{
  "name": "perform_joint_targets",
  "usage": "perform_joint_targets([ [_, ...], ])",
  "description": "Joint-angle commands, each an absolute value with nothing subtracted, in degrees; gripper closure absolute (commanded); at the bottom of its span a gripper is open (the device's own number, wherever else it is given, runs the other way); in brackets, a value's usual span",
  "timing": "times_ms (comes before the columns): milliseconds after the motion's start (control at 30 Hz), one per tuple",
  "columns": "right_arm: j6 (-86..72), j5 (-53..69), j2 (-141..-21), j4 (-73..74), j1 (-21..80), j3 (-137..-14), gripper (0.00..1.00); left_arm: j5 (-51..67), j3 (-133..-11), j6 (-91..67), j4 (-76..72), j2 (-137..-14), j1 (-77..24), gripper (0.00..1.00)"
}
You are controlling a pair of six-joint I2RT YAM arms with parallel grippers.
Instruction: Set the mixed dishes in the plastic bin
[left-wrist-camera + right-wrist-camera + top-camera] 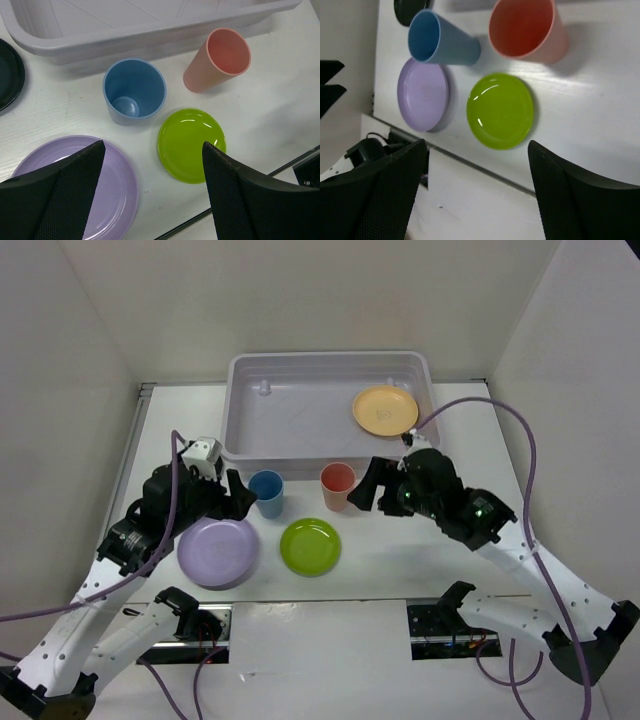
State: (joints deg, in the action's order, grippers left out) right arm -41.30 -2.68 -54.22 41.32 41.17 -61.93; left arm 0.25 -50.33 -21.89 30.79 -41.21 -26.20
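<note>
A: White table (420,560), plain white walls around. Grippers first?

B: Left gripper (152,148): jaws spread wide, nothing between them, touching nothing. It hangs over the near side of the table with the blue cup (266,492) just ahead of it. Right gripper (477,146) is the same, jaws wide apart and empty, beside the coral-red cup (338,485) in the top view.

A: Bin?

B: Plastic bin (300,420) sits at the far side of the table. One piece inside, the yellow-orange plate (385,410), at the right end (whether it lies flat or leans on the wall, can't tell).

A: Cups?

B: Both upright just in front of the bin's near wall, apart from each other, both empty.

A: Other plates?

B: All on the table. Lime-green plate (310,545) is nearer than the cups, about between them. Lavender plate (217,552) is left of it, partly under the left gripper. Black plate (7,72) shows only at the edges of the two wrist views, left of the blue cup beside the bin (the arm hides it from above).
</note>
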Motion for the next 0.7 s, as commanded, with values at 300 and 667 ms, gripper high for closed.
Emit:
perform_joint_targets([
  [300,-53.88,7.38,-50.26,18.21,41.66,-35.34,0.30,-2.02,-52.29,-25.31,30.76,-40.17,-25.84,0.15],
  [667,-51.94,3.43,-77.49,4.23,46.31,-35.33,0.49,-1.49,-53.35,-25.31,31.28,-40.17,-25.84,0.15],
])
